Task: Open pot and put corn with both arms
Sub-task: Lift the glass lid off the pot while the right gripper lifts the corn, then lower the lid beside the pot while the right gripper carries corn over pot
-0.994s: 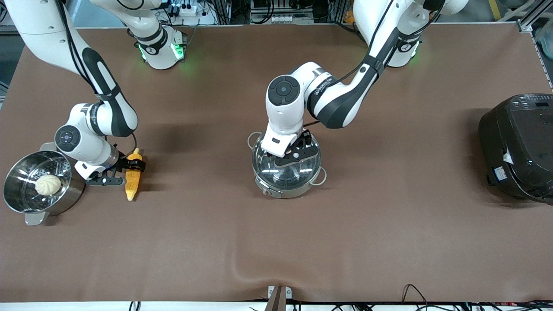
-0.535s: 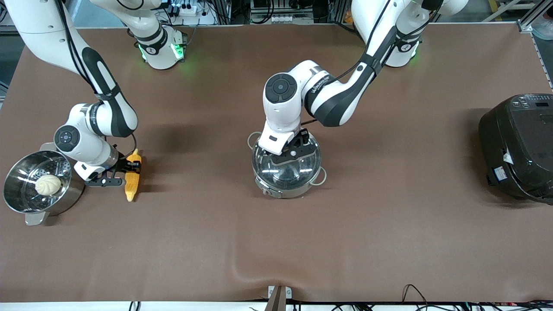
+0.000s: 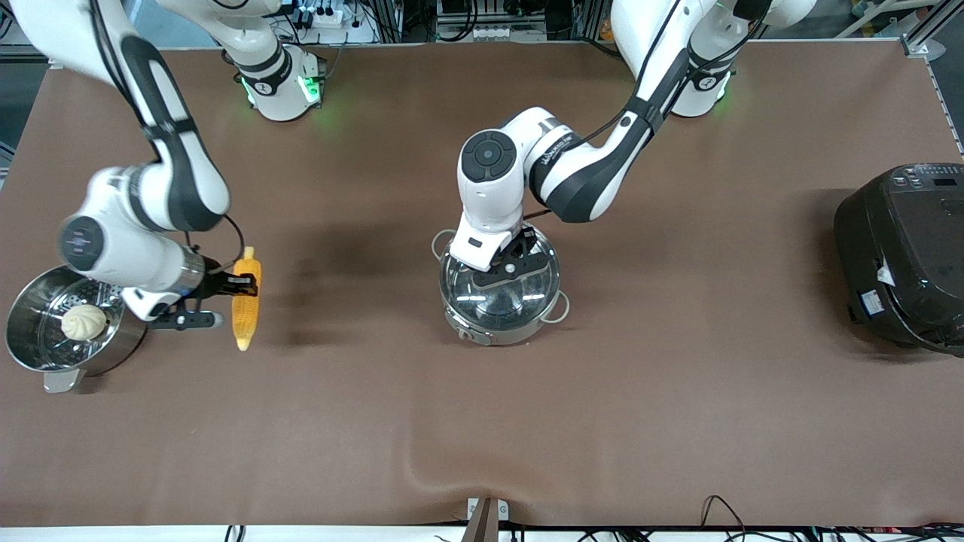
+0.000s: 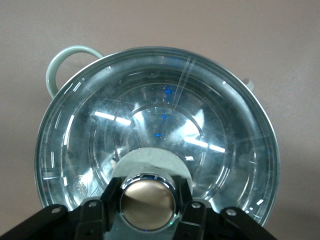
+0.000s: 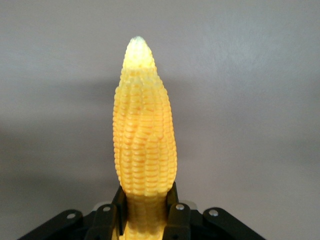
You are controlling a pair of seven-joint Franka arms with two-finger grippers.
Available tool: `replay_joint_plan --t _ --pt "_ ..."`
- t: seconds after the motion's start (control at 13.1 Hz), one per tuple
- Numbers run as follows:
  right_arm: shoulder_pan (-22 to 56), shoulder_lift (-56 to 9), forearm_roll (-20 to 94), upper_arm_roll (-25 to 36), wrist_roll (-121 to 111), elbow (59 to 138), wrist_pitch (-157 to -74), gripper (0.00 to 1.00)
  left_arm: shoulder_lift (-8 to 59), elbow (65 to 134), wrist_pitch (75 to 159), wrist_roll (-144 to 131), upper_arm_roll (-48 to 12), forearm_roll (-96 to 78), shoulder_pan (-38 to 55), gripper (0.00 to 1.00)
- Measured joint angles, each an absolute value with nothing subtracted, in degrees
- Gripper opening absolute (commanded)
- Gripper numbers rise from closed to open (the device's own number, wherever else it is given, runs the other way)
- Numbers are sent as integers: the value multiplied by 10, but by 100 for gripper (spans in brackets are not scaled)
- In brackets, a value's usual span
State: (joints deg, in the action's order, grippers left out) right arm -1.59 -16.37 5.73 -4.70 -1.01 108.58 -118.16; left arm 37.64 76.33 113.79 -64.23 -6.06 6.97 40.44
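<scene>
The steel pot (image 3: 482,331) stands mid-table with its glass lid (image 3: 523,297) on it. My left gripper (image 3: 506,267) is shut on the lid's tan knob (image 4: 147,202), which hides the knob in the front view. The left wrist view shows the lid (image 4: 155,120), a wire loop handle (image 4: 62,62) and a finger (image 4: 111,200) at each side of the knob. My right gripper (image 3: 239,284) is shut on the yellow corn (image 3: 245,309) and holds it above the table at the right arm's end. In the right wrist view the corn (image 5: 144,145) sticks out from between the jaws of that gripper (image 5: 145,215).
A steel pot with a perforated insert (image 3: 30,350) holds a white bun (image 3: 83,321), beside the right gripper at the right arm's end. A big black cooker (image 3: 904,256) stands at the left arm's end.
My right gripper has lifted the corn off the table and carried it a little toward the pot. My left gripper has settled onto the lid knob and stays there.
</scene>
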Motion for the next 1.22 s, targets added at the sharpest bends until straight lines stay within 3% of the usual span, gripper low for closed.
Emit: replay_joint_plan --t 0.23,0.54,0.92,1.22 --pt "-13 -152 65 -48 8 1013 -1097 10 377 762 1137 -642 -61 70 404 0" --pt "66 -157 66 -51 141 982 -1090 10 352 741 1089 -612 -60 50 385 0" --pt "187 -162 65 -54 272 930 -1091 10 227 734 965 -439 -55 14 265 0" --pt "295 -232 64 -54 369 863 -1119 10 185 764 909 -288 -53 13 154 0"
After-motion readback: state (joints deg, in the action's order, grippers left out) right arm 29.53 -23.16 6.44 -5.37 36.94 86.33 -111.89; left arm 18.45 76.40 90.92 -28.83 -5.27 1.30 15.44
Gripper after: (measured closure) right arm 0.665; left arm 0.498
